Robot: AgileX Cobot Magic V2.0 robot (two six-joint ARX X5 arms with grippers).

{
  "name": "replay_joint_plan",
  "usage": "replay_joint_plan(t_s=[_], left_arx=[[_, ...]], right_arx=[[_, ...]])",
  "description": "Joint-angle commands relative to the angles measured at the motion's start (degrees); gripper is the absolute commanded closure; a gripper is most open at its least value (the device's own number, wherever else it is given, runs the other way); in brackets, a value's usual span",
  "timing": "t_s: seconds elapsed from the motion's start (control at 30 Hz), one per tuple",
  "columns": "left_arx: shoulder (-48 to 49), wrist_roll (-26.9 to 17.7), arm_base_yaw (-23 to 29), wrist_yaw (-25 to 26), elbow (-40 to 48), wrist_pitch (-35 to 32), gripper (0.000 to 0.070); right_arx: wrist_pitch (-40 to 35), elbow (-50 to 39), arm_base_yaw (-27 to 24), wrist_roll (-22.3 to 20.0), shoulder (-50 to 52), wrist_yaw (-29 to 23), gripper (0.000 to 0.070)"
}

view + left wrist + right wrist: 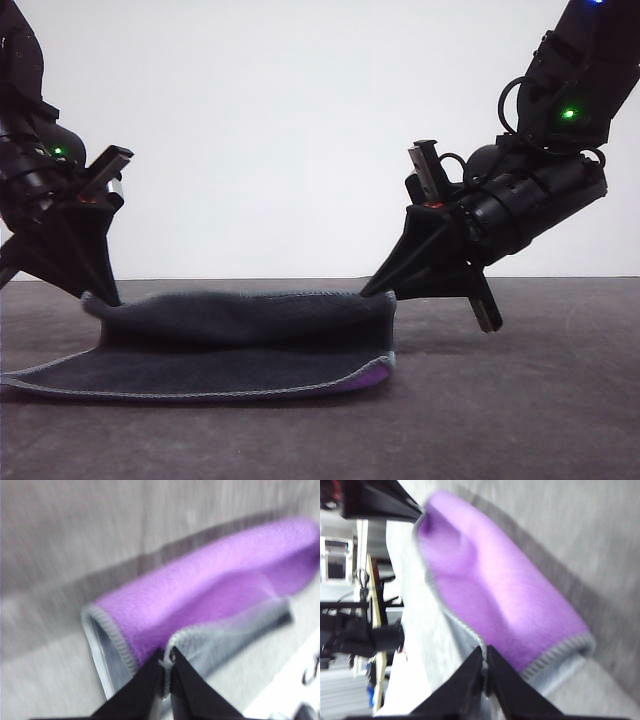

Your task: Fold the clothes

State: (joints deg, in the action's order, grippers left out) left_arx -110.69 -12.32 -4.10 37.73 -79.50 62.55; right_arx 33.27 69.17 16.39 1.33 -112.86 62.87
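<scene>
My left gripper [103,297] is pinched tight on one hem corner of the cloth [240,340], my right gripper [378,291] clamped on the other. Both corners are raised just off the desk [520,400], the back edge curling forward over the part lying flat. Grey face shows from the front; purple face in both wrist views, blurred.

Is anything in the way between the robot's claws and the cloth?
No. Both the left gripper and the right gripper already pinch the cloth at its lifted edge, and nothing visible lies on the table near it.
</scene>
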Motion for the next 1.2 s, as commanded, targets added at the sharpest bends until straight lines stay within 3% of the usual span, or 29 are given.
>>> replay_joint_plan(t_s=[0.0, 0.37, 0.57, 0.67, 0.8, 0.87, 1.0, 1.17], left_arx=[[-1.3, -2.7, 0.0, 0.4, -1.2, 1.4, 0.0699], [-1.3, -5.7, 0.0, 0.5, -1.2, 10.2, 0.0697], [-1.3, -6.9, -0.2, 3.1, -1.2, 12.2, 0.0696], [-1.3, -7.0, -0.2, 3.4, -1.2, 12.6, 0.0626], [-1.3, -6.5, -0.2, 3.4, -1.2, 13.1, 0.0396], [-1.3, -6.5, -0.2, 3.4, -1.2, 13.1, 0.0333], [-1.3, -6.5, -0.2, 3.4, -1.2, 13.1, 0.0329], [-1.3, -6.5, -0.1, 3.4, -1.3, 12.7, 0.0329]], right_arx=[[1.5, 1.0, 0.7, -4.0, -0.5, 0.3, 0.0695], [6.4, 1.0, 2.7, -7.0, -0.5, 0.2, 0.0695], [8.8, 1.0, 2.9, -8.9, -0.5, 0.2, 0.0695], [9.7, 1.0, 2.9, -9.6, -0.5, 0.2, 0.0681], [9.9, 1.0, 2.9, -9.7, -0.5, 0.2, 0.0510], [9.9, 1.0, 2.9, -9.7, -0.5, 0.2, 0.0477], [10.0, 1.0, 2.9, -9.8, -0.5, 0.3, 0.0459], [10.1, 1.1, 2.9, -10.9, -0.5, 0.3, 0.0334]])
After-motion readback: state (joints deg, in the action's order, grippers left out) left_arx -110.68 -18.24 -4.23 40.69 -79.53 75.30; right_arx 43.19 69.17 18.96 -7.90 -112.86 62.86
